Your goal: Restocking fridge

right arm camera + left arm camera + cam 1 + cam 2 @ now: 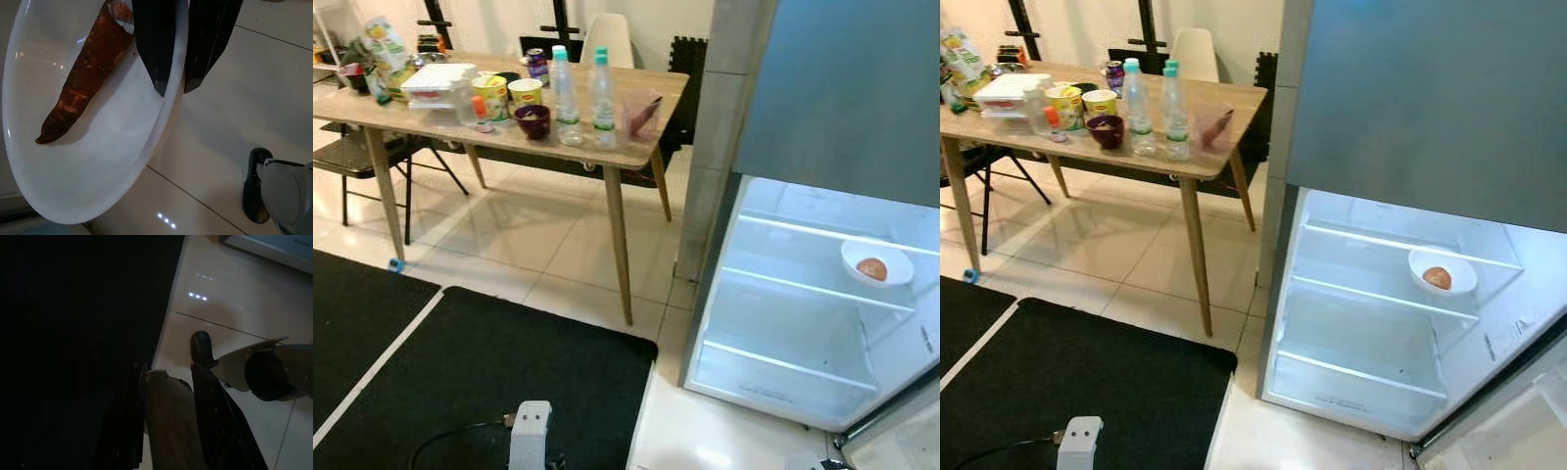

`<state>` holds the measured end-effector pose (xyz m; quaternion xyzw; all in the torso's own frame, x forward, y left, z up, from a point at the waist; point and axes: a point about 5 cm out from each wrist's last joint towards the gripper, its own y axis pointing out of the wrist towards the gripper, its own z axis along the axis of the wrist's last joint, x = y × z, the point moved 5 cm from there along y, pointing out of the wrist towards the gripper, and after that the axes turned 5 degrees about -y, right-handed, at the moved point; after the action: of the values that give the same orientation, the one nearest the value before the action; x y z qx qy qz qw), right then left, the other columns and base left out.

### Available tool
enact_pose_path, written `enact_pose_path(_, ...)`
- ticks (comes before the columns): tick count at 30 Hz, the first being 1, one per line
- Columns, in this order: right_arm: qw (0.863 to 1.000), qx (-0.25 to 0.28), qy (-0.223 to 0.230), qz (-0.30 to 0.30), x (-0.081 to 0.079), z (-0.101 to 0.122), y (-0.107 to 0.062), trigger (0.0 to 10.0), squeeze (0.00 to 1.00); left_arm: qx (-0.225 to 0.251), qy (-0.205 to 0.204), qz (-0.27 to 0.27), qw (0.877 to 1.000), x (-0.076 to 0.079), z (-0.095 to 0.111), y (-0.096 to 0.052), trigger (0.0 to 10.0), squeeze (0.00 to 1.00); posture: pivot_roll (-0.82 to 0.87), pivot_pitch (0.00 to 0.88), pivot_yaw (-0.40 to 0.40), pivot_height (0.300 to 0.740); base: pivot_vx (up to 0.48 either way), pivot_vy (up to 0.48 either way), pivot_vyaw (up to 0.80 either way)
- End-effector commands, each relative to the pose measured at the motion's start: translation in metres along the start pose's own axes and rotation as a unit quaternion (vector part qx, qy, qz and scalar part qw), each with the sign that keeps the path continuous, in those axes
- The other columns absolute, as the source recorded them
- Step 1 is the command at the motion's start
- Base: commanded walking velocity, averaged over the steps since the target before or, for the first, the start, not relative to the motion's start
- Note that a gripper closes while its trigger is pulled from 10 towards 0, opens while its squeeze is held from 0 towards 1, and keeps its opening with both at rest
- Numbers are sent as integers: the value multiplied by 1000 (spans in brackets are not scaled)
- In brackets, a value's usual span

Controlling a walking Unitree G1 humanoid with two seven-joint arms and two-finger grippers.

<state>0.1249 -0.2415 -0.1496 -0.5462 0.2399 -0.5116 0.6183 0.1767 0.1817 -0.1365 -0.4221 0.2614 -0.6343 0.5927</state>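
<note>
Right gripper [171, 90] pinches rim of white round plate [58, 161] w/ reddish-brown sweet potato, low over floor. Keep it level; slide onto open fridge [1381, 323] shelf. Left gripper [166, 369] spread, idle.

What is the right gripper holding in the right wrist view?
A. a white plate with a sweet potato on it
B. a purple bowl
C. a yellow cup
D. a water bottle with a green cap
A: the right gripper pinches the rim of the white plate, where a sweet potato lies.
</note>
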Motion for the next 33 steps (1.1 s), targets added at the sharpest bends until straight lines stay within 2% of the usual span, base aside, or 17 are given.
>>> enact_pose_path(1, 1000, 10, 0, -1, 1, 8, 1, 10000, 0, -4, 6, -8, 1000, 4, -3, 0, 10000, 0, -37, 27, -24, 740, 0, -412, 0)
enact_pose_path(17, 1000, 12, 3, -1, 1, 9, 1, 10000, 0, -5, 8, -8, 1000, 4, -4, 0, 10000, 0, -38, 30, -23, 740, 206, -401, 0)
enact_pose_path(33, 1000, 13, 2, -1, 1, 9, 1, 10000, 0, -4, 8, 4, 1000, 2, -5, 0, 10000, 0, -35, 31, -25, 740, 0, 0, 0)
